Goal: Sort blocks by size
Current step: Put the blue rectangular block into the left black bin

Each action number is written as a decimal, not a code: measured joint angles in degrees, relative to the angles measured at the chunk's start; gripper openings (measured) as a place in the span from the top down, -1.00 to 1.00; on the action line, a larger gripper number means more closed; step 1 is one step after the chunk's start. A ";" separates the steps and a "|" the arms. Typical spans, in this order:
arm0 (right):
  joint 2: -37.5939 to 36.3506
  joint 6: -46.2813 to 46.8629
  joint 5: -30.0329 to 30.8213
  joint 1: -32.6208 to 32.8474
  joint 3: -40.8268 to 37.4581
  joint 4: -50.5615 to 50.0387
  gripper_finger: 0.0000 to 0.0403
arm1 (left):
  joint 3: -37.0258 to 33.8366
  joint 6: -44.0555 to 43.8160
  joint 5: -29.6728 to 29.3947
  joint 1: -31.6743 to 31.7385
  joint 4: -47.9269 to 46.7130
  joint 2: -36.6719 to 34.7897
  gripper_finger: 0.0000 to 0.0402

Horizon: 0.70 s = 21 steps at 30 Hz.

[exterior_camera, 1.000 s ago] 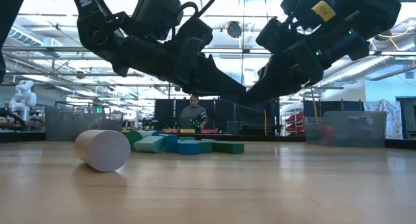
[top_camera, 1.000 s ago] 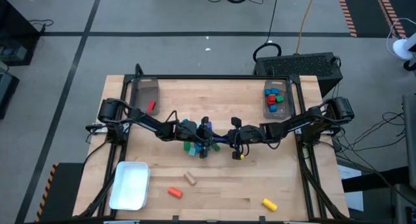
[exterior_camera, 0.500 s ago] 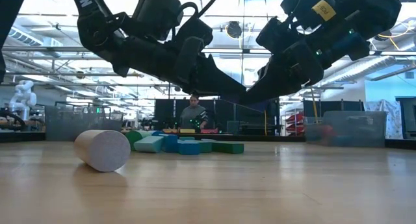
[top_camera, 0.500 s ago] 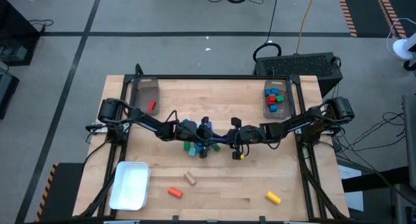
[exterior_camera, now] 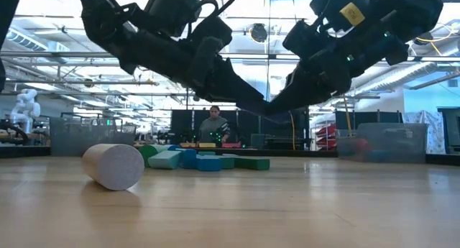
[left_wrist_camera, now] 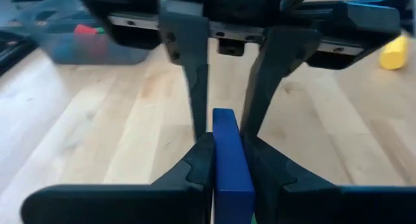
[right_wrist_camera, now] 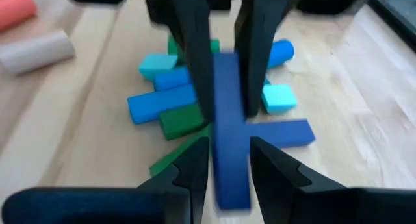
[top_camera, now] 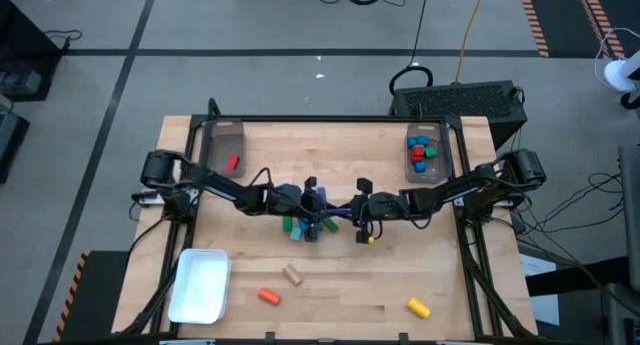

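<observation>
Both grippers meet over the block pile at mid-table, around one blue bar.

The left gripper (top_camera: 318, 206) and right gripper (top_camera: 352, 213) face each other, the right's fingers loosened around the blue bar (left_wrist_camera: 228, 160) pinched by the left, held above the pile of blue and green blocks (top_camera: 300, 225). At 6 o'clock of the pile lie a tan cylinder (top_camera: 292, 275) and an orange block (top_camera: 268, 296); a yellow block (top_camera: 418, 306) sits near the front edge at 5 o'clock. Open wood surrounds them. A white tray (top_camera: 199, 286) fills 7 o'clock; clear bins stand at 11 (top_camera: 225, 145) and 1 o'clock (top_camera: 424, 153), the latter holding blocks.
</observation>
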 joint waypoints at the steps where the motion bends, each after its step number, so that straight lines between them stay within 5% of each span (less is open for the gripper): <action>1: 0.00 0.28 0.01 0.02 0.00 -0.62 0.51 | 0.00 0.01 -0.98 0.00 -1.19 -0.71 0.69; 9: 0.00 1.45 0.86 -0.09 0.00 -2.13 0.50 | 0.00 0.00 -5.48 0.06 -6.77 -5.64 0.69; 21: 1.41 3.10 -0.90 0.09 -0.15 -3.94 0.50 | -0.01 -7.71 -27.72 1.65 -25.87 -14.89 0.69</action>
